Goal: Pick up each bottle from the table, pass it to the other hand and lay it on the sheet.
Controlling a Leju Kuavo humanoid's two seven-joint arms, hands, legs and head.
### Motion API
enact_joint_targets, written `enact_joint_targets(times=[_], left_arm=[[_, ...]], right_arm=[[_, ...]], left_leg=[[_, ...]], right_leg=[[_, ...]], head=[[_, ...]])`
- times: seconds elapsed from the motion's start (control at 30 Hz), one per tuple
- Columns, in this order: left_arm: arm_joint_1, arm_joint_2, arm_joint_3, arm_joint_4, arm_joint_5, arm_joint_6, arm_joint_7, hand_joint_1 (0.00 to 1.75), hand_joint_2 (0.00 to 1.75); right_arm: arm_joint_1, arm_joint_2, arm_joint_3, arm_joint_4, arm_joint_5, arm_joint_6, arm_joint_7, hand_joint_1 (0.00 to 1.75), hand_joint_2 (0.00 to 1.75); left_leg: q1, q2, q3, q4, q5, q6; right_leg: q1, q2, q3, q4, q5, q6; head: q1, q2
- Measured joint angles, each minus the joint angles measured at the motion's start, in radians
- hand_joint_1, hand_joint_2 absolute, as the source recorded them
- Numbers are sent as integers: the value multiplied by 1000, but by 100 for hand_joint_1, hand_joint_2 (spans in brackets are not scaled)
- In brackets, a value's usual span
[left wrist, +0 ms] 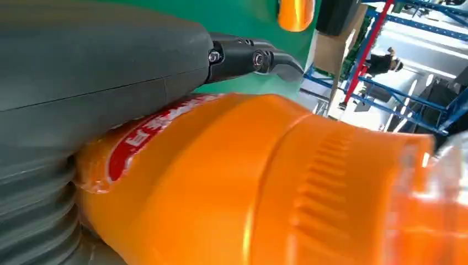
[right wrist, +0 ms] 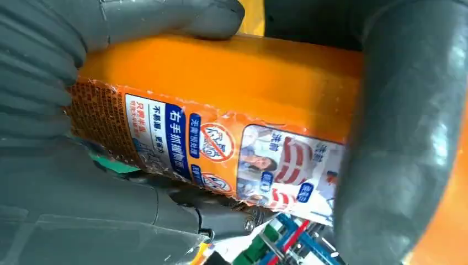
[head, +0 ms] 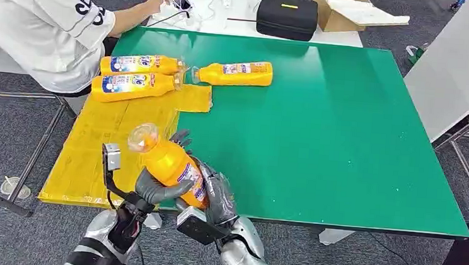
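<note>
An orange bottle [head: 167, 164] with a clear cap is held tilted above the table's front edge, over the border of the yellow sheet [head: 101, 144]. My left hand [head: 151, 190] wraps its thumb around the body, and my right hand [head: 216, 194] grips its base end. In the left wrist view the bottle [left wrist: 248, 182] lies against my left hand [left wrist: 83, 72]. The right wrist view shows my right hand [right wrist: 55, 165] around the labelled bottle [right wrist: 232, 83]. Two bottles [head: 139, 65] [head: 133, 86] lie on the sheet. A third bottle [head: 233, 73] lies on the green table [head: 344, 147].
A person in a white shirt [head: 39, 16] sits at the table's far left corner. A black case [head: 287, 15] and a cardboard box [head: 349, 8] stand beyond the far edge. A white table [head: 458, 68] is at the right.
</note>
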Motion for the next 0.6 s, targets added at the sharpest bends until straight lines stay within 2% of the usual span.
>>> enact_joint_targets(times=[0.47, 0.53, 0.57, 0.6], left_arm=[[12, 5, 17, 1, 63, -40, 3, 175, 175], [13, 5, 18, 1, 63, -40, 3, 175, 175], [13, 5, 18, 1, 63, -40, 3, 175, 175], [13, 5, 18, 1, 63, -40, 3, 175, 175]], right_arm=[[-21, 6, 18, 50, -9, 1, 20, 169, 175], [-21, 7, 19, 52, -10, 1, 21, 148, 175], [-21, 7, 19, 52, -10, 1, 22, 148, 175], [-21, 8, 19, 52, -11, 1, 22, 63, 175]], left_leg=[[0, 0, 0, 0, 0, 0], [0, 0, 0, 0, 0, 0], [0, 0, 0, 0, 0, 0], [0, 0, 0, 0, 0, 0]], right_leg=[[0, 0, 0, 0, 0, 0], [0, 0, 0, 0, 0, 0], [0, 0, 0, 0, 0, 0], [0, 0, 0, 0, 0, 0]], head=[[0, 0], [0, 0], [0, 0], [0, 0]])
